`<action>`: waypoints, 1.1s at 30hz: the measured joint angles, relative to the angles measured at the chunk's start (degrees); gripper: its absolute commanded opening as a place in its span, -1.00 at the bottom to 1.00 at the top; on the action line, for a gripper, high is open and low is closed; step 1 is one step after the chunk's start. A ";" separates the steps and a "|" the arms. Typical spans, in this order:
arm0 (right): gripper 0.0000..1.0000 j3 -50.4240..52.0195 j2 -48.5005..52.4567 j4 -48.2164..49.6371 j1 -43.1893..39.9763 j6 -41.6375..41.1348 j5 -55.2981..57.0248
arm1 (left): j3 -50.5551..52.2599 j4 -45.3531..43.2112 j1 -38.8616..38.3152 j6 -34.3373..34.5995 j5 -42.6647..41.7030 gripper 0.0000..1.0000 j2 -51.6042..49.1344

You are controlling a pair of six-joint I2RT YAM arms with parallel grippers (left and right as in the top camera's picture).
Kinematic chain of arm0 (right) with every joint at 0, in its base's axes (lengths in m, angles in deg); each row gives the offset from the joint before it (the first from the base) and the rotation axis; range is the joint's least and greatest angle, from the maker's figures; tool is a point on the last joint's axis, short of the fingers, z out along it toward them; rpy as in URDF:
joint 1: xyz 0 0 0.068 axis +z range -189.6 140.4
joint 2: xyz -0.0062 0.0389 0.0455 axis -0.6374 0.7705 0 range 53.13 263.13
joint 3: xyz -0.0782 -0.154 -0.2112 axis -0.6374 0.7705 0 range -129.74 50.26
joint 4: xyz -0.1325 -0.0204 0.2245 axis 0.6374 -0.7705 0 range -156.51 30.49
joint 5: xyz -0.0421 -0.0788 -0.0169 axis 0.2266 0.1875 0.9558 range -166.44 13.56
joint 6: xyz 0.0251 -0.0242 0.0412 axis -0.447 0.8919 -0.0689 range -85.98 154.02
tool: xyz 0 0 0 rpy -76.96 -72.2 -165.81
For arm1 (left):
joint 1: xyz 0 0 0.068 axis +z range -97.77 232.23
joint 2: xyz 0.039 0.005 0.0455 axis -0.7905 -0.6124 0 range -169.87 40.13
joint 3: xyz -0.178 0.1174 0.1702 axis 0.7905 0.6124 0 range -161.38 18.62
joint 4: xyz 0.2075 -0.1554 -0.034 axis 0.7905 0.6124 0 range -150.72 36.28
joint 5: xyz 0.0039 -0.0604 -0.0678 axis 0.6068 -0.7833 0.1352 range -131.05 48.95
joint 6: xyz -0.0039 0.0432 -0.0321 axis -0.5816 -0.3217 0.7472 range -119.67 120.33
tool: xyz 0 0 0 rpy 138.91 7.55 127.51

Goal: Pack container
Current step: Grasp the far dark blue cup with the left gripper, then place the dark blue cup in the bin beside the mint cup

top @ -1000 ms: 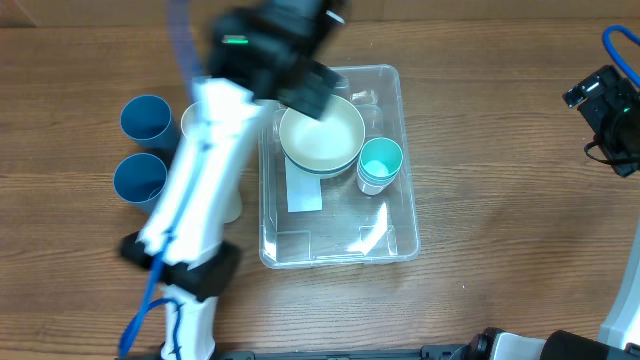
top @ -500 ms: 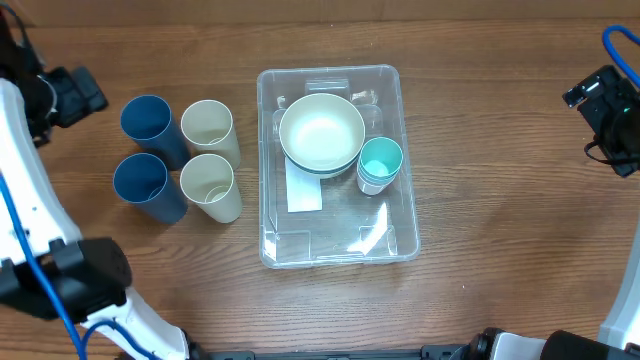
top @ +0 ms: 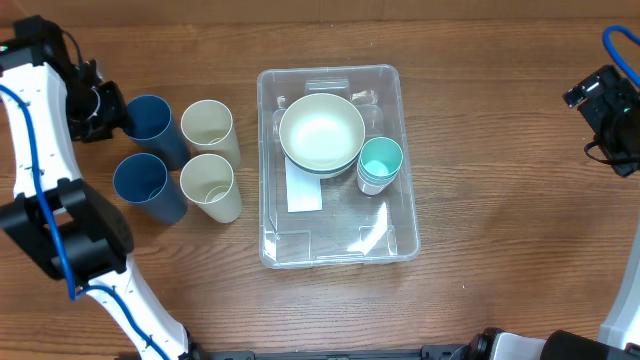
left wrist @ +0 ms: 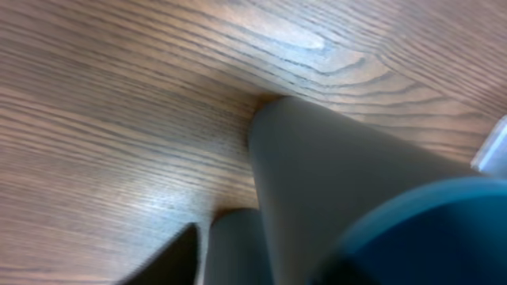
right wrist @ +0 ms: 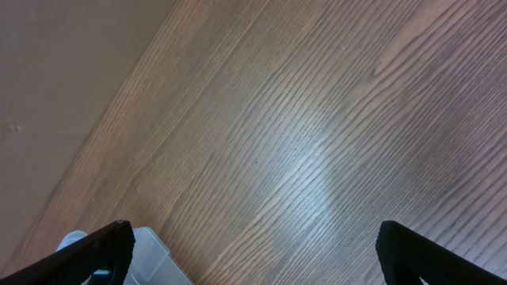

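Overhead, the container (top: 340, 245) sits mid-table (top: 500, 290), holding a cream bowl (top: 321, 133) and a teal cup (top: 380, 165). The left gripper (top: 103, 108) is just beside the upper blue cup (top: 150, 125), and the right gripper (top: 603, 103) is far right. Left wrist view is half filled by that blurred cup, so I cannot tell whether the jaws are apart. Right wrist view shows its fingers (right wrist: 99, 245) spread wide, holding nothing. I think a sideways nudge could tip the cup onto the cream cup (top: 210, 128) beside it.
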 measured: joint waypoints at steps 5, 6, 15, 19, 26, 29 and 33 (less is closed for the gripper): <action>1.00 0.00 0.00 0.00 0.00 0.00 0.02 | 0.00 0.26 -0.17 0.42 0.98 -0.92 -2.62; 1.00 0.00 0.00 0.04 0.00 -0.02 0.00 | -0.07 0.42 -0.15 0.85 1.25 -0.92 -2.58; 1.00 0.00 0.00 0.00 0.00 0.00 0.02 | -15.67 9.75 1.75 5.62 8.68 -0.92 10.69; 1.00 0.00 0.00 0.04 0.00 0.00 -0.02 | -22.84 11.91 -9.01 5.77 9.66 -0.92 29.75; 1.00 0.00 0.00 0.02 0.00 0.00 0.00 | -19.08 15.37 -35.10 5.33 7.76 -0.92 34.88; 1.00 0.00 0.00 0.00 0.00 -0.02 0.00 | -12.92 15.15 -41.48 5.33 7.72 -0.92 30.86; 1.00 0.00 0.00 0.00 0.00 0.00 0.00 | -3.08 15.17 -47.45 5.07 7.67 -0.92 27.04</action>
